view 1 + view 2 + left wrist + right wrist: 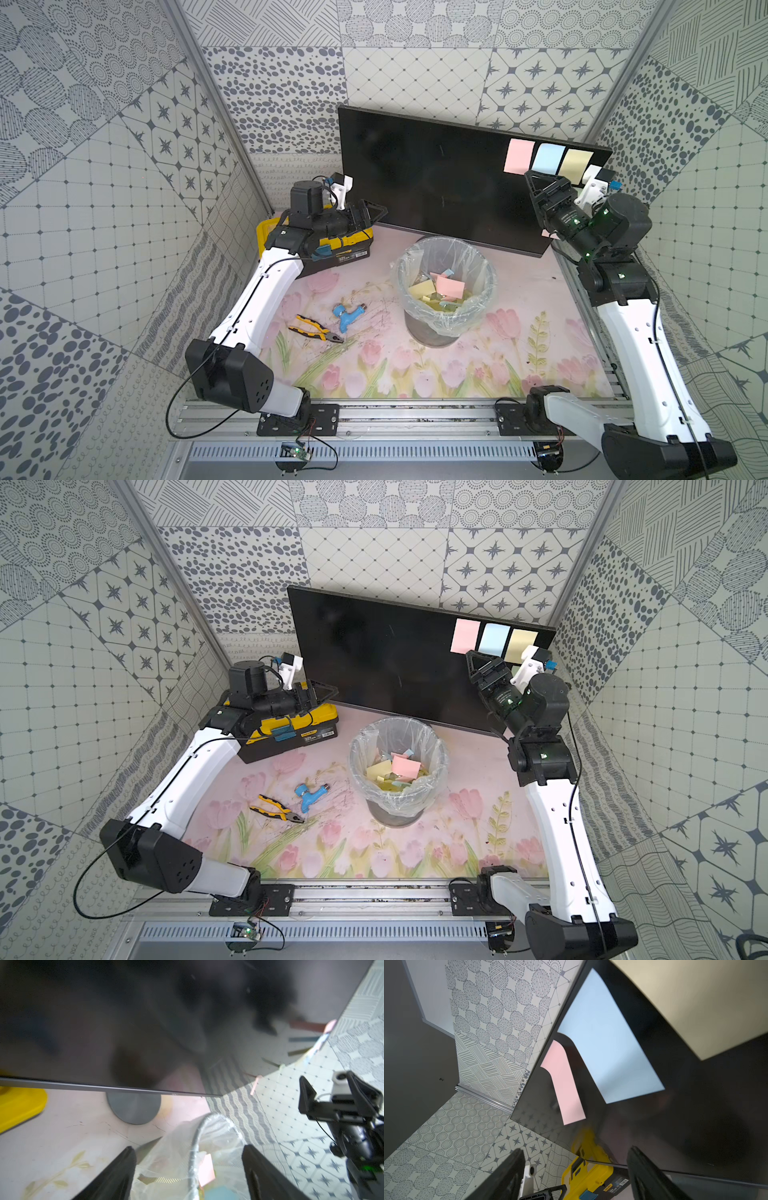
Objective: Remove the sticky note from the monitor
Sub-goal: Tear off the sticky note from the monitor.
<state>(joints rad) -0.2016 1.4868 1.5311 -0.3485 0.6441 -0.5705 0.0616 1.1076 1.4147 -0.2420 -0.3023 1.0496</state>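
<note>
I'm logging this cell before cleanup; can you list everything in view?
mat: one, pink floral, lying under everything else
monitor: one, black, at the back
sticky notes: several, pink, blue, yellow in a row on the monitor's upper right, others lower down, partly hidden
bin: one, dark with clear liner, before the monitor
discarded notes: several, pink, yellow, blue, inside the bin
toolbox: one, yellow and black, back left, beside the monitor
pliers: one, yellow-black handles, left of the bin
plastic fitting: one, blue, beside the pliers
left tool: one, black, open, above the toolbox, near the monitor
right tool: one, black, open, close in front of the sticky notes
</note>
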